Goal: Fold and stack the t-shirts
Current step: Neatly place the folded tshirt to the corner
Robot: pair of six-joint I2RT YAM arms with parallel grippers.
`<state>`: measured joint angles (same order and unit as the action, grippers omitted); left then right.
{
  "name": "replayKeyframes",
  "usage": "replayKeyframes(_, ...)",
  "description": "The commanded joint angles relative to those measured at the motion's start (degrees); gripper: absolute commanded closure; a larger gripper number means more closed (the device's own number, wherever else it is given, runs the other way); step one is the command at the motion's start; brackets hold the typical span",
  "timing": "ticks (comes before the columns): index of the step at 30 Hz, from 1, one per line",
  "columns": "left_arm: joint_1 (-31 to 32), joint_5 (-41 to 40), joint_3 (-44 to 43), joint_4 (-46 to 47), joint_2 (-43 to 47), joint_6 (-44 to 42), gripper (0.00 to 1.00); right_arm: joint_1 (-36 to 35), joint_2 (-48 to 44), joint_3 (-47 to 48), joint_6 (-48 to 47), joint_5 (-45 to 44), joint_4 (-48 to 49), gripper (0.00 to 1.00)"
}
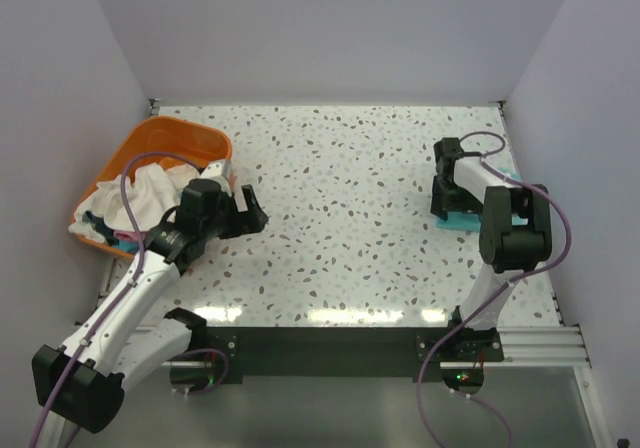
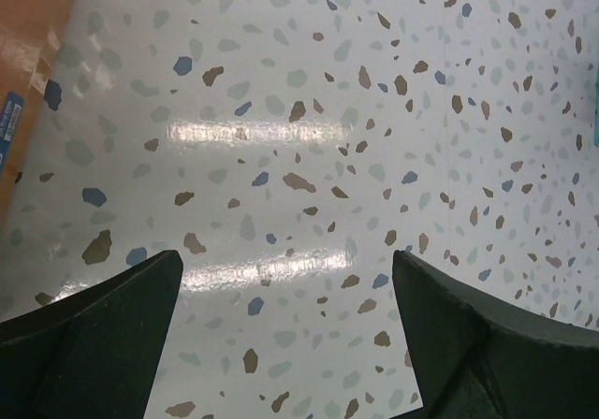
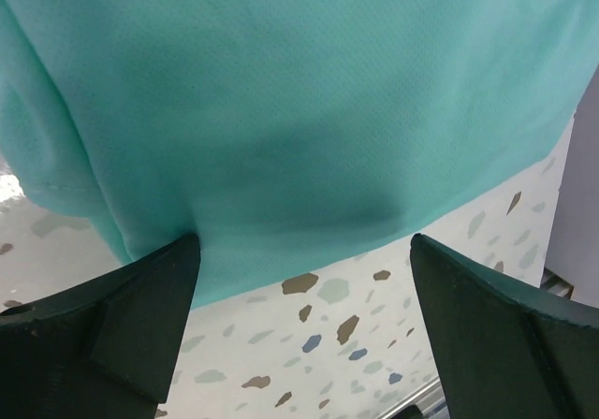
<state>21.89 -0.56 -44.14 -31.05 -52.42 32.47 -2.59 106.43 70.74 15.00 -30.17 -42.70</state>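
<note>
While both sets of jaws stand spread and grip nothing, the left gripper (image 2: 285, 279) hangs over the speckled table (image 1: 350, 168) at 9 o'clock; the right gripper (image 3: 304, 269) is poised at the edge of the teal-green t-shirt (image 3: 299, 110) at 3 o'clock; a white t-shirt (image 1: 150, 188) lies heaped in the orange basket (image 1: 175, 133) at 10 o'clock.

Fig. Bright, even illumination is being supplied from overhead to the speckled table (image 1: 350, 168). Elongated white glare bars are being reflected near its front edge, and the same bars are being repeated in the left wrist view. A soft shadow is being cast across the lower part of the teal t-shirt (image 3: 299, 110). The left gripper's fingers (image 2: 94, 344) are being rendered dark and slightly soft, while the table speckles are being resolved sharply.
</note>
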Motion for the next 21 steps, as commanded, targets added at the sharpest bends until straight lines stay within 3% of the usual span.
replayKeyframes(1, -0.09, -1.38, 0.11, -0.94, 1.88, 1.02, 0.00, 0.13, -3.60, -2.80, 3.01, -1.29, -0.90, 0.01)
replayKeyframes(7, -0.09, -1.73, 0.37, -2.44, 3.73, 1.37, 0.00, 0.22, -7.46, -3.68, 3.63, -3.58, -3.36, 0.01)
replayKeyframes(12, -0.09, -2.95, -1.56, -3.66, 4.00, 0.93, 0.00, 0.13, -14.31, -2.01, 1.87, 4.23, -2.22, 0.01)
replayKeyframes(18, -0.09, -6.21, -6.13, -5.86, 3.55, -0.04, 0.00, 0.13, -33.54, -2.62, 0.82, 16.36, 2.79, 0.01)
replayKeyframes(21, -0.09, -7.44, -6.22, -5.25, 4.34, 0.31, 0.00, 0.13, -43.83, -9.71, 0.64, 23.98, 8.67, 0.01)
